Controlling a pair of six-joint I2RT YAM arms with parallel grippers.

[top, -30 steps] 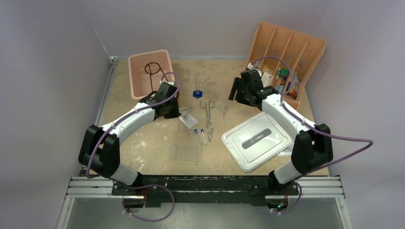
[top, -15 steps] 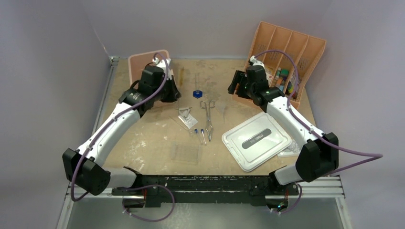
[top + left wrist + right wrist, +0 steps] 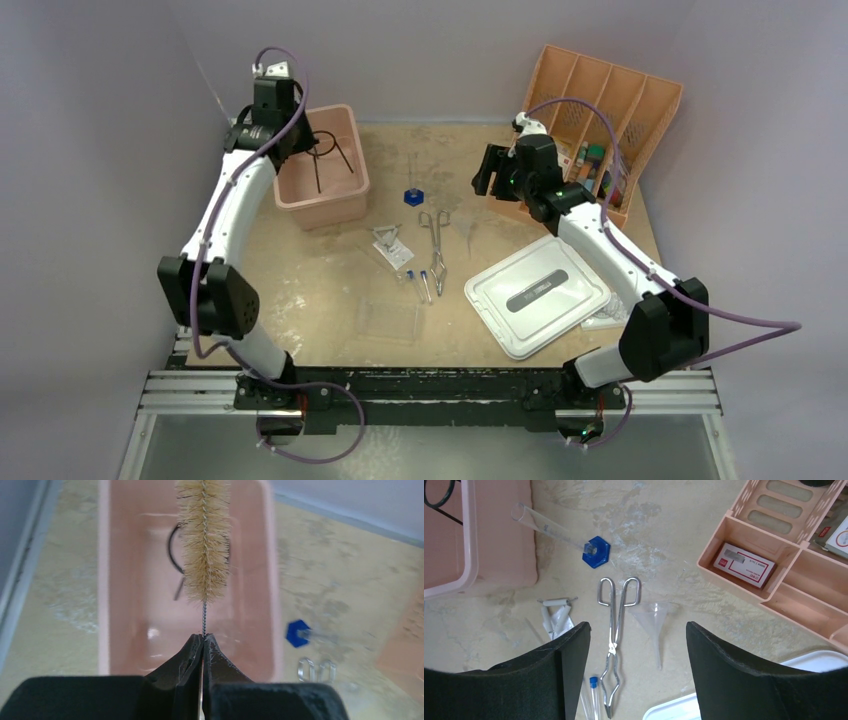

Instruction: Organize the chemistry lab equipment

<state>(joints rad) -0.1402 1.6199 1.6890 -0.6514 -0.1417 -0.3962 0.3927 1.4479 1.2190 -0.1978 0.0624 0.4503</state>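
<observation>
From overhead the bristle brush is lost against the left arm and cannot be picked out; only the left wrist view shows it. There the brush [image 3: 204,535] runs off the top edge and its wire stem vanishes between the left jaws, which are clenched on that stem. The bristles cover part of the black wire ring on legs, which lies in the pink bin [image 3: 120,590]. The brush hangs above this bin, which stands at 10 o'clock on the bench [image 3: 300,270]. Farther off in that view, the blue-based glass piece [image 3: 298,632] and the handle loops of the steel scissor-handled forceps [image 3: 315,670] are blurred. The right jaws stand wide apart, grasping nothing, above the far middle of the bench. In the right wrist view the fingers [image 3: 549,680] mask both lower corners, and the blue-capped thin tubes [image 3: 594,692] run out of the bottom edge. The forceps lie flat, handles toward 12 o'clock, tips toward 6. A clear funnel [image 3: 653,619] lies just beside them at 3 o'clock, faint against the bench. The glass piece stands on its hexagonal base at 12 o'clock of the forceps. The wire triangle [image 3: 557,601] lies at 9 o'clock of them. The clear plastic tray [image 3: 388,320] is barely visible at 6 o'clock on the bench. A white lid [image 3: 535,293] lies at 4 o'clock and a peach organizer [image 3: 600,105] stands at 2 o'clock.
</observation>
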